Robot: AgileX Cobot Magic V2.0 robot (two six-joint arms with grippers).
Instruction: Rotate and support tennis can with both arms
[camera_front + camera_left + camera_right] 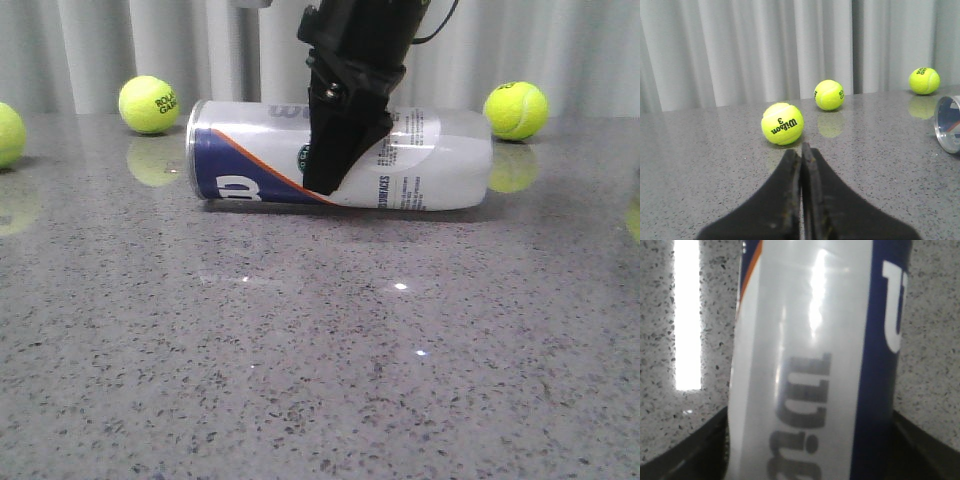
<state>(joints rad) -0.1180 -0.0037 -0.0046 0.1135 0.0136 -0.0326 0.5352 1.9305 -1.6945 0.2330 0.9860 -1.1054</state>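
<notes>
The tennis can (440, 150) lies on its side on the grey table (320, 380), silver rim to the left, navy-and-orange swoosh facing me. My right gripper (328, 170) comes down from above over the can's middle, one finger in front of it and the other hidden behind. In the right wrist view the can (805, 315) fills the space between the two fingers (700, 450), which press its sides. My left gripper (801, 148) is shut and empty, low over the table, out of the front view. The can's rim end (950, 122) shows at the left wrist view's edge.
Tennis balls lie around: one behind the can's left end (148, 104), one behind its right end (515, 110), one at the far left edge (5, 133). A Wilson ball (782, 123) sits just ahead of the left fingertips. A curtain (120, 40) hangs behind the table.
</notes>
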